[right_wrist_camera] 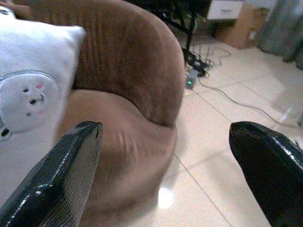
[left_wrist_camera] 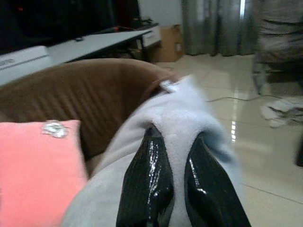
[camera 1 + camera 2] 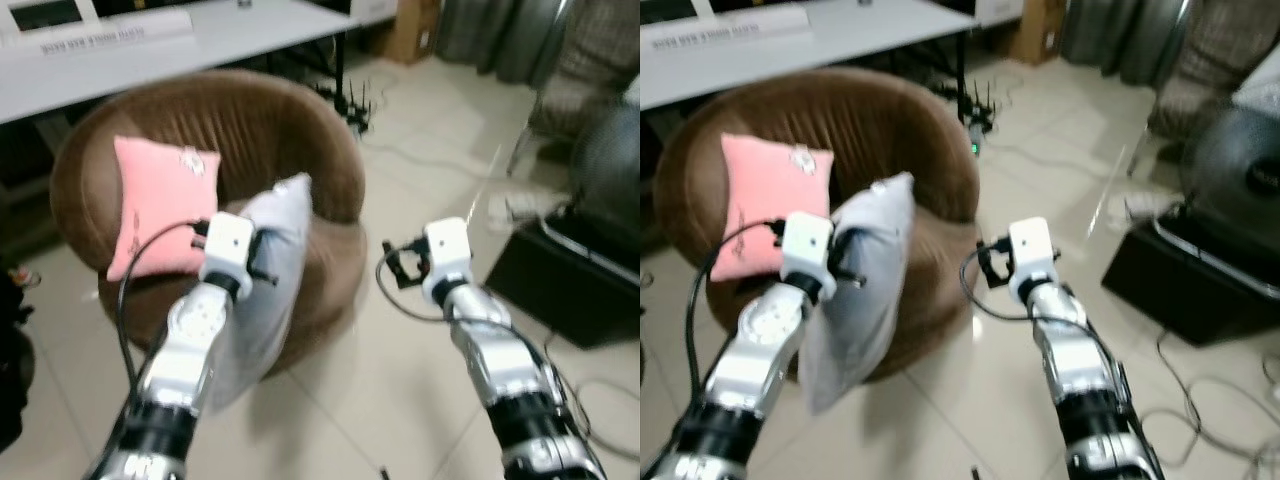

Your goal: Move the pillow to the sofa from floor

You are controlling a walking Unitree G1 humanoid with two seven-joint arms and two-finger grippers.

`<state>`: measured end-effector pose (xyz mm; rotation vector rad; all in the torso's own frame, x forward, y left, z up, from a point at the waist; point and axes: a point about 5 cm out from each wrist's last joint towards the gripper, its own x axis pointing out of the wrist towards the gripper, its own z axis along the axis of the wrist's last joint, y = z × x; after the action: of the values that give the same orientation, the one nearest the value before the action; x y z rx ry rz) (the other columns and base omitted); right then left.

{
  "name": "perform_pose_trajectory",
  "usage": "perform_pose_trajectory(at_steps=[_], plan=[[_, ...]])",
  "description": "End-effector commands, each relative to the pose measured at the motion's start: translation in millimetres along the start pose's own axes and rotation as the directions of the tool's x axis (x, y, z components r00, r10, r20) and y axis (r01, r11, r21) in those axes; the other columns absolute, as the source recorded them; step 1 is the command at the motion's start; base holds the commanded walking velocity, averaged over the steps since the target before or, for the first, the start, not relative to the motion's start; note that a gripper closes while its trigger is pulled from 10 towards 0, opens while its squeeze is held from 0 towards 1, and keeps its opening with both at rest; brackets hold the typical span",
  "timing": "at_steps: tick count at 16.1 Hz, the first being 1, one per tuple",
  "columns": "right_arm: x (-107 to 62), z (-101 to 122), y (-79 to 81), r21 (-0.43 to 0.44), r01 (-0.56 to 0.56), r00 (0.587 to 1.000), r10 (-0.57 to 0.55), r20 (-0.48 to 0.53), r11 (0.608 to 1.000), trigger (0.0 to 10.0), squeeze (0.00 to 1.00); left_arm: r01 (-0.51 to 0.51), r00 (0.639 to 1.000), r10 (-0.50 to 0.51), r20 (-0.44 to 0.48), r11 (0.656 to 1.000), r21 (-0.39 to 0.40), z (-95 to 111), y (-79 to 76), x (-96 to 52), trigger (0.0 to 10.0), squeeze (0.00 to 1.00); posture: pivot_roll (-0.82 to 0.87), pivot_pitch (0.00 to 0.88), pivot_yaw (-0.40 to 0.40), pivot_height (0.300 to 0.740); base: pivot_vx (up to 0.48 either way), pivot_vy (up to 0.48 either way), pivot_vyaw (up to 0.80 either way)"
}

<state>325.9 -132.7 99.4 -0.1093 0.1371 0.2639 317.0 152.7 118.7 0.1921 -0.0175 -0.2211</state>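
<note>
Grey pillow (image 3: 268, 290) pinched in my left hand (image 2: 176, 189) hangs at the brown sofa's (image 3: 300, 130) front edge, my right hand (image 1: 165, 175) spread wide alongside.

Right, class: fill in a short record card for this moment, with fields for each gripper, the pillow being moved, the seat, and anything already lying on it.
left gripper: shut on grey pillow, held up off the floor in front of the seat
right gripper: open, holding nothing, beside the seat
seat: round brown sofa chair
already on seat: pink pillow, leaning against the backrest
behind seat: white table
floor: pale tiles, cables
</note>
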Motion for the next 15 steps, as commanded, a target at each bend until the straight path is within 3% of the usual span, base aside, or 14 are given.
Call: perform_pose_trajectory(at_steps=[1, 3, 5, 7, 12, 15], plan=[[3.0, 5.5, 11.1, 0.000, -0.031, 0.999, 0.031, 0.019, 1.000, 10.0, 0.00, -0.026, 0.998, 0.025, 0.061, 0.999, 0.020, 13.4, 10.7, 1.2, 10.0, 0.00, 0.07, 0.000, 0.037, 0.740, 0.469, 0.000, 0.00], [2.8, 5.4, 10.7, 0.001, -0.028, 0.999, 0.028, 0.019, 1.000, 10.0, 0.00, -0.024, 0.998, 0.022, 0.061, 1.000, 0.020, 13.5, 10.5, 1.4, 10.0, 0.00, 0.07, 0.000, 0.037, 0.740, 0.469, 0.000, 0.00], [3.4, 6.1, 9.2, -0.057, -0.017, 1.000, 0.018, 0.017, 0.998, 10.0, 0.00, -0.022, 0.998, 0.020, 0.061, 1.000, 0.022, 13.6, 9.9, 1.7, 10.0, 0.00, 0.07, 0.000, 0.037, 0.740, 0.467, 0.000, 0.40], [4.1, 6.4, 9.5, -0.037, -0.015, 1.000, 0.016, 0.021, 0.999, 10.0, 0.00, -0.020, 0.998, 0.019, 0.061, 1.000, 0.022, 13.5, 9.6, 1.7, 10.0, 0.00, 0.07, 0.000, 0.037, 0.740, 0.465, 0.000, 0.80], [3.6, 4.3, 7.2, -0.031, 0.001, 1.000, -0.001, 0.012, 1.000, 10.0, 0.00, 0.002, 0.998, -0.004, 0.058, 1.000, 0.029, 13.0, 6.9, 2.6, 10.0, 0.00, 0.07, 0.000, 0.037, 0.740, 0.469, 0.000, 0.00], [3.0, 4.4, 8.4, -0.031, -0.006, 1.000, 0.006, 0.015, 0.999, 10.0, 0.00, 0.097, 0.993, -0.101, 0.061, 0.993, 0.068, 15.1, -4.1, 6.6, 10.0, 0.00, 0.07, 0.000, 0.037, 0.740, 0.469, 0.000, 0.00]])
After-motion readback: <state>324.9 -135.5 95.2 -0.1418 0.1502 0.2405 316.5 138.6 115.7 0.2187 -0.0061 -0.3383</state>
